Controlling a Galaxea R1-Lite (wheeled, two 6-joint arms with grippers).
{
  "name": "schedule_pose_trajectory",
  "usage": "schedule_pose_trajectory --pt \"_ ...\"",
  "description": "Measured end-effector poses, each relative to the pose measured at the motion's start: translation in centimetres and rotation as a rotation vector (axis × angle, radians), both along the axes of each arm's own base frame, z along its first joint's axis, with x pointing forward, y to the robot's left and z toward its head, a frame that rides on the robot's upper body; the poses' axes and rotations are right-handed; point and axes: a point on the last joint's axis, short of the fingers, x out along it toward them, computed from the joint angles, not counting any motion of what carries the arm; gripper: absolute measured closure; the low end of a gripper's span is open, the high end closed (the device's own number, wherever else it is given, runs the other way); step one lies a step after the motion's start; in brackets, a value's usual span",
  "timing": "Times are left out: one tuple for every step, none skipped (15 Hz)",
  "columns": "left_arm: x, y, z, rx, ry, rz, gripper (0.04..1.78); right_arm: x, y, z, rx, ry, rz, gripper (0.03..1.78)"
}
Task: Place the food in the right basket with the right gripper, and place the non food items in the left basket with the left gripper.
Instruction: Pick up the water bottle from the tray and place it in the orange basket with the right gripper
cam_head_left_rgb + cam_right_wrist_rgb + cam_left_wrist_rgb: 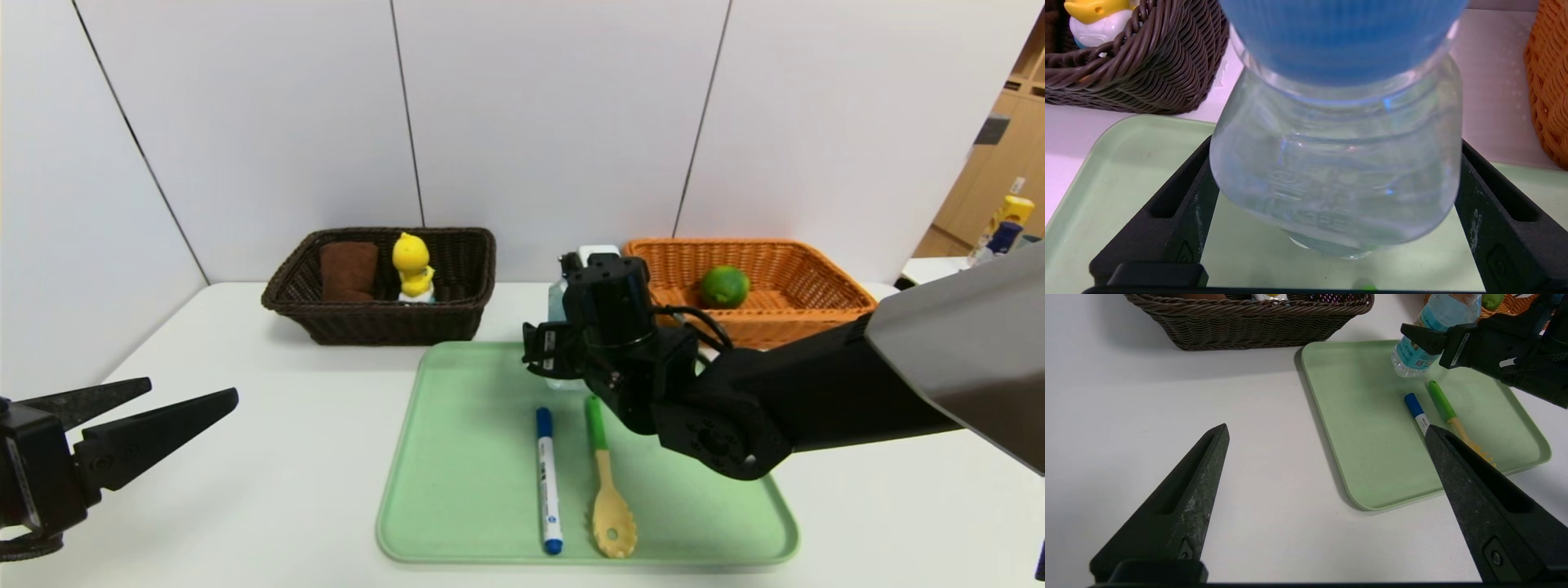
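My right gripper (pixel 562 353) is open around a clear water bottle (pixel 558 304) with a blue label, which stands at the far side of the green tray (pixel 465 457). In the right wrist view both fingers (pixel 1180 204) are open at the sides of the bottle (pixel 1335 175). A blue marker (pixel 548 482) and a green-handled wooden spoon (pixel 606 482) lie side by side on the tray. My left gripper (pixel 192 390) is open and empty above the table, left of the tray. The brown left basket (pixel 384 327) holds a yellow duck toy (pixel 412 265) and a brown cloth (pixel 349 269). The orange right basket (pixel 784 322) holds a lime (pixel 724 286).
Both baskets stand at the back of the white table, against the white wall panels. The left wrist view shows bare table between my left fingers (pixel 1180 498) and the tray's near corner (pixel 1367 502). Bottles stand on another surface at the far right (pixel 1008 224).
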Motion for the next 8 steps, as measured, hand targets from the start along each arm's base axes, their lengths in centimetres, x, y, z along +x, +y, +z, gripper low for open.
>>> schedule_pose_trajectory --pt "0.01 0.00 0.00 0.000 0.000 0.000 0.13 0.10 -0.02 -0.10 -0.001 0.001 -0.002 0.11" --pt "0.01 0.00 -0.01 0.000 0.001 0.001 0.13 0.16 -0.01 -0.17 -0.001 0.000 -0.003 0.11" --pt "0.01 0.00 -0.10 0.001 0.004 0.000 0.13 0.25 0.00 -0.17 0.005 -0.006 -0.005 0.11" --pt "0.00 0.00 -0.16 0.002 0.006 0.001 0.13 0.29 0.05 -0.20 0.007 -0.009 -0.003 0.11" --pt "-0.02 0.01 -0.18 0.002 0.005 0.001 0.13 0.30 0.11 -0.33 0.007 -0.007 -0.003 0.11" --pt "-0.03 0.01 -0.21 0.002 0.006 0.001 0.13 0.32 0.13 -0.41 0.005 -0.005 -0.003 0.17" --pt "-0.04 0.02 -0.25 0.002 0.007 0.002 0.13 0.34 0.13 -0.44 0.005 -0.006 -0.003 0.35" --pt "-0.06 0.03 -0.33 0.002 0.010 0.002 0.13 0.34 0.15 -0.47 0.006 -0.006 -0.003 0.51"
